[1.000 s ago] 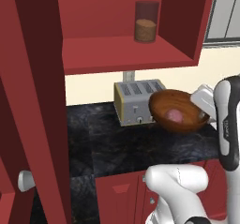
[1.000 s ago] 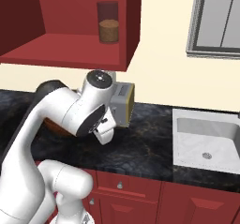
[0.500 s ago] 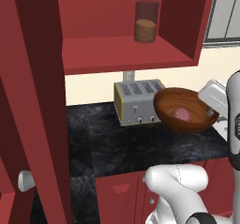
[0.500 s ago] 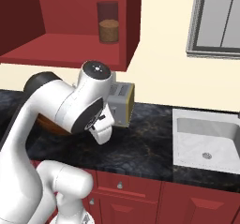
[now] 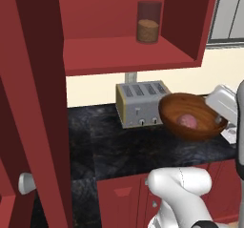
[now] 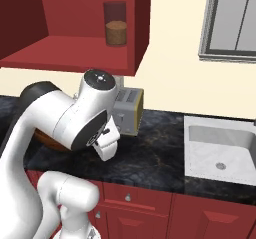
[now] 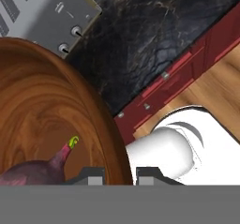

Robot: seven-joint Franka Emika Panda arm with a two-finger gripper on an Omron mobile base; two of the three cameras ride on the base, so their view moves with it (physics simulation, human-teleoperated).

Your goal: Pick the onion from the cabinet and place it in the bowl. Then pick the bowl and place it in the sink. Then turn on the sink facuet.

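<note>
The brown wooden bowl (image 5: 200, 108) hangs above the black counter, tilted, with the reddish-pink onion (image 5: 187, 121) lying inside it. My gripper (image 5: 221, 120) is shut on the bowl's right rim. In the hand view the bowl (image 7: 42, 106) takes up the left half, its rim pinched between my fingertips (image 7: 150, 175), and the onion (image 7: 33, 174) rests at the bottom. From the right base view my arm covers most of the bowl (image 6: 50, 137). The sink (image 6: 200, 150) lies to the right. The red cabinet (image 5: 124, 50) stands open above.
A silver toaster (image 5: 140, 103) stands on the counter just behind and left of the bowl. A clear jar (image 5: 148, 23) with brown contents sits on the cabinet shelf. The tall red door (image 5: 33, 103) with its pale knob (image 5: 26, 183) juts out at the left.
The bowl with the onion has travelled back toward me, held in my gripper, and now sits further from the toaster.
</note>
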